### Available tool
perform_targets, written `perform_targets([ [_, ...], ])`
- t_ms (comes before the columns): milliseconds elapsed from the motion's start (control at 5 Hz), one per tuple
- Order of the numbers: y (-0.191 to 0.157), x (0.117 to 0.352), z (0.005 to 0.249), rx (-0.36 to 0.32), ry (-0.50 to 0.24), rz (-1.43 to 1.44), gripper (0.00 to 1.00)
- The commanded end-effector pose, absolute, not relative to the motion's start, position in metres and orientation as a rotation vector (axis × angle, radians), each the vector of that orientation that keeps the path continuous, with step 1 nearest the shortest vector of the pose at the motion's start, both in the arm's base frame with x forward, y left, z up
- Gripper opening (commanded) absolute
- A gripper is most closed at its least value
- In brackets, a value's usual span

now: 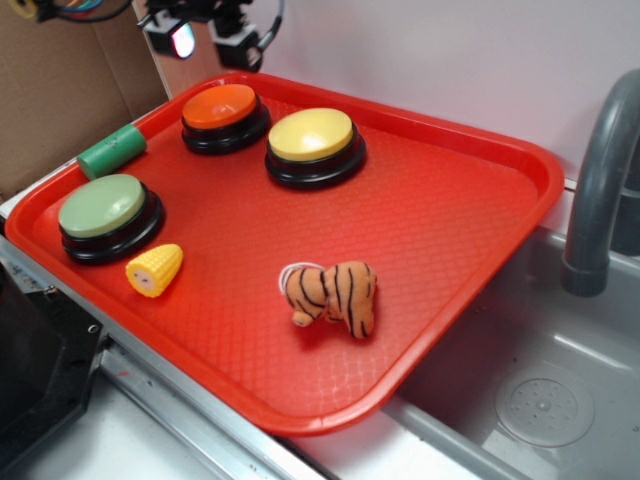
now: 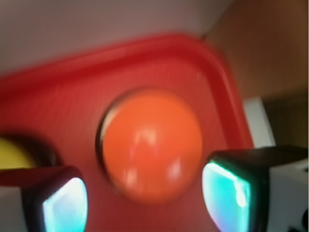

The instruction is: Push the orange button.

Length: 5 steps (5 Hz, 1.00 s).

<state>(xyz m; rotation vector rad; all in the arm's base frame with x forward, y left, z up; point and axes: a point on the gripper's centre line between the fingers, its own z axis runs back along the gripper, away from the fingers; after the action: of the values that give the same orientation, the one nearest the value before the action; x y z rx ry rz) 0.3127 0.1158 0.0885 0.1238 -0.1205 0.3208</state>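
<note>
- A red tray carries everything and lies partly over a grey sink, whose faucet rises past the tray's right edge.
- On the tray's left rim rests a green cylinder, lying on its side.
- Just inside the left edge sits the green-topped button, with a toy corn cob just beside it, toward the tray's front edge.
- The orange button sits near the far left corner of the tray, close to the far rim; nothing touches it.
- The gripper hangs above the orange button, inside the tray's rim, clear of the button. Its two fingers are spread with a gap between them, holding nothing.
- In the wrist view the orange button fills the middle, blurred, seen between the two fingers at the lower corners; the tray's rounded corner curves behind it.
- The yellow-topped button stands just beside the orange one, to its right, a little nearer the tray's middle; a sliver of it shows at the wrist view's left edge.
- A striped tiger plush lies near the tray's middle, toward the front edge, well apart from the buttons.
</note>
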Motion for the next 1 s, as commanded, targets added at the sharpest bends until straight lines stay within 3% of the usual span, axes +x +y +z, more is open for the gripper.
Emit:
perform_targets([
  [0,0.131,0.304,0.076,0.190,-0.145,0.315,1.00],
  [400,0.144,0.302,0.051,0.143,-0.088,0.286,1.00],
  [600,0.138,0.300,0.075,0.181,-0.105,0.247,1.00],
  [800,0.120,0.282,0.124,0.200,-0.235,0.194,1.00],
])
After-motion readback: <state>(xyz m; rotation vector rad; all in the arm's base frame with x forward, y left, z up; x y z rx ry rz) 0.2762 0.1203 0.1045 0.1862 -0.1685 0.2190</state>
